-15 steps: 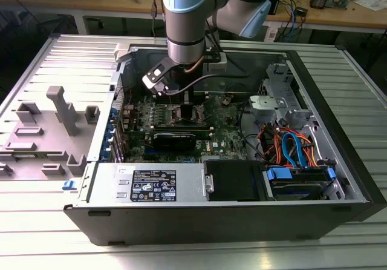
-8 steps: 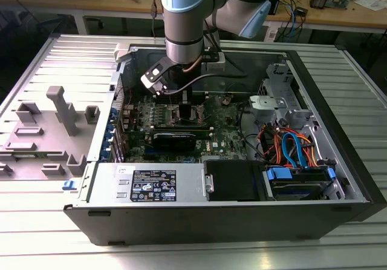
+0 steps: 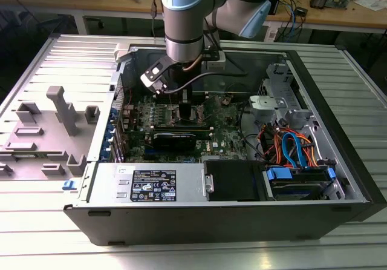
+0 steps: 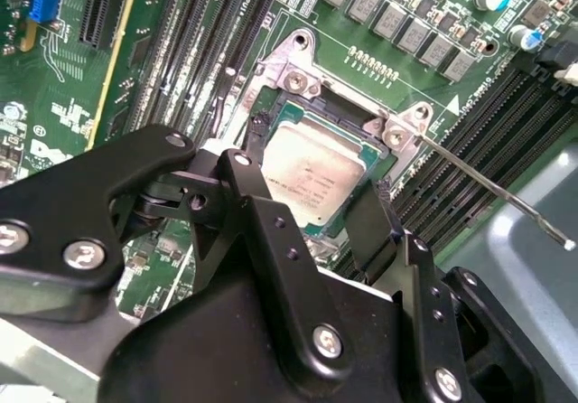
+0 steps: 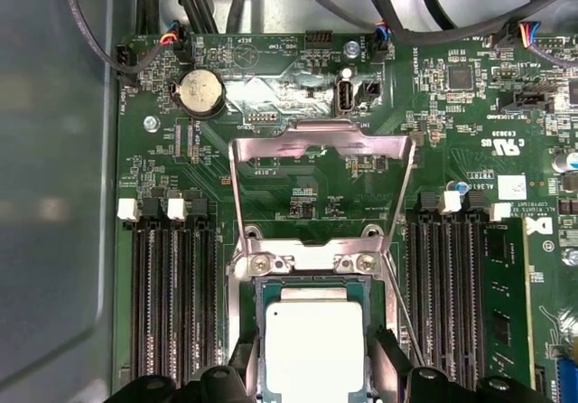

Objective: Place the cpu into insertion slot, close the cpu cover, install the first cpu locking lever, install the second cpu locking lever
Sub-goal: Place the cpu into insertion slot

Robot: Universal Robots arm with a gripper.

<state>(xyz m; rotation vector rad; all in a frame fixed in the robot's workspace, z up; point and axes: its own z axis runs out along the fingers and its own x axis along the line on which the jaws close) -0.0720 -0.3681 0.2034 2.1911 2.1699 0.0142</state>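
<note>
1. Gripper: mine, straddling the chip; gripping or released, I cannot tell.
2. Chip: flat in the socket on the board.
3. Cover: raised, leaving the socket open for seating.

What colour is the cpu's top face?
Pale silver-grey metal with faint dark print. The cpu shows best in the second wrist view.
</note>
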